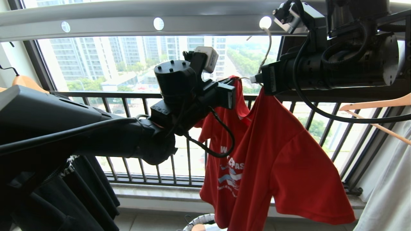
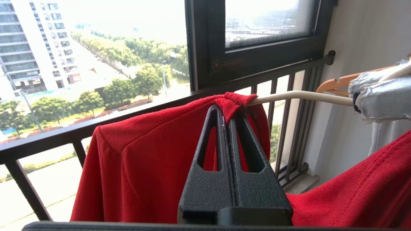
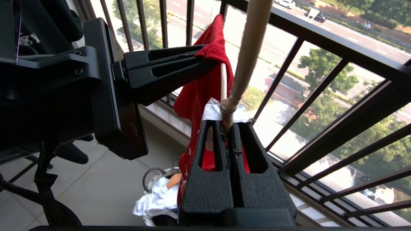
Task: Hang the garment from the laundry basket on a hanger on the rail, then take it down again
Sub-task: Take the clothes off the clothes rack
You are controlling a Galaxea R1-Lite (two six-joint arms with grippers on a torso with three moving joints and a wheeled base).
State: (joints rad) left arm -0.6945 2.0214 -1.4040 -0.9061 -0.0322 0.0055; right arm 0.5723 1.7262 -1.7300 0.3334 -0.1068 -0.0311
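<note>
The red T-shirt [image 1: 276,160] hangs in front of the window, below the grey rail [image 1: 128,19], and both hands are at its top. The left hand [image 1: 231,86] is closed on a small fold of the red cloth at the upper edge of the shirt; in the left wrist view its two black fingers [image 2: 221,128] stand pressed together with the fold [image 2: 236,101] pinched between their tips. The cream-white hanger [image 2: 298,95] comes out of this same fold and runs sideways toward the right hand, so the cloth sits on the hanger's arm just at the left hand's tips.

The right hand [image 1: 257,79] is closed on the neck of the hanger [image 3: 228,107], where some white wrapping is wound around it. The hanger's stem goes up from these fingers, and its hook [image 1: 268,41] reaches one of the round holes in the rail. The shirt falls down from both hands, with the printed front under the left hand and a sleeve spreading out under the right one.

Far below on the floor, directly under the shirt, the laundry basket [image 1: 197,220] stands with white clothes [image 3: 155,200] in it. A black shirt [image 1: 86,189] hangs at the left side.
</note>
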